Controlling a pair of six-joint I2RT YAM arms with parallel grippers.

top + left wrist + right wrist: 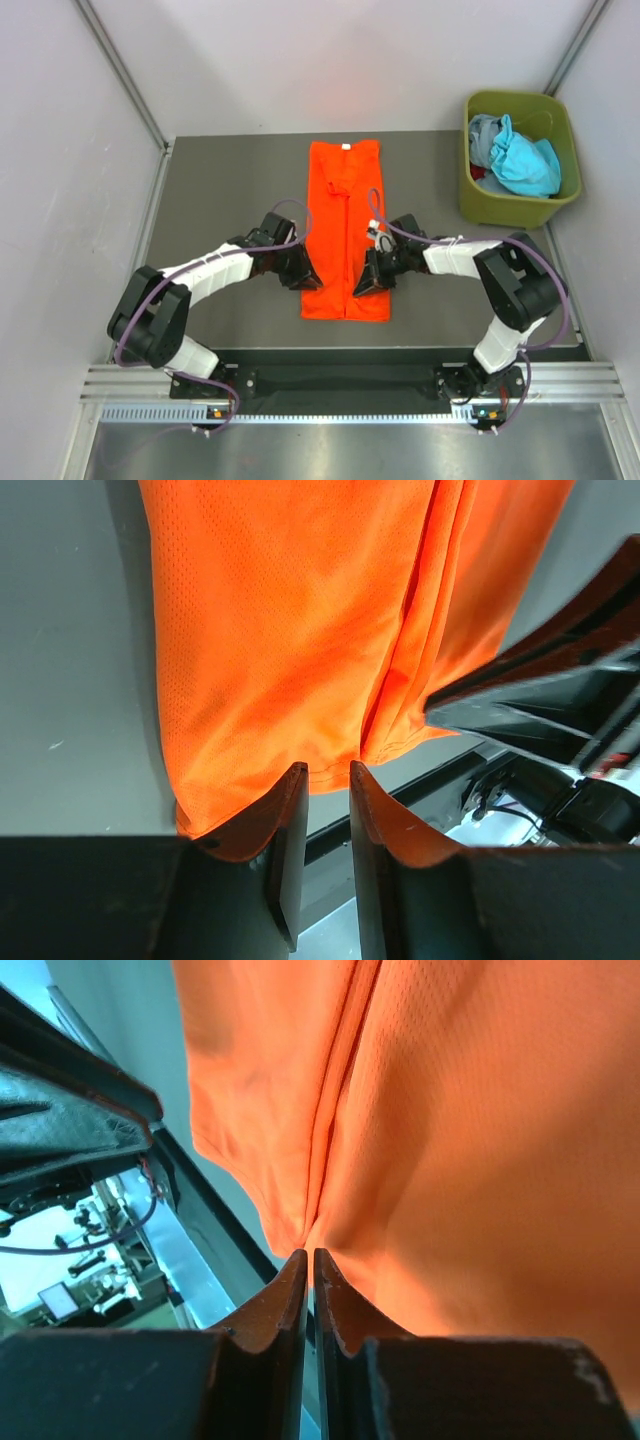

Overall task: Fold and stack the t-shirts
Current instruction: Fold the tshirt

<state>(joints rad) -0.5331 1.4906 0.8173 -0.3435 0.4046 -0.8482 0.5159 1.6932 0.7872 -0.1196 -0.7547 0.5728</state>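
dark grey table (220, 190), matte top. orange t-shirt (345, 215) lies flat lengthwise down the middle, sides folded in, neck toward the far edge, hem near the near edge. olive-green bin (510, 208) sits at the far right corner.

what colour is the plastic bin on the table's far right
Olive green; the rectangular plastic bin shows best in the top external view.

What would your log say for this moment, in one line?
orange t-shirt: folded lengthwise | left gripper: slightly open at hem | right gripper: nearly closed, empty, just above hem
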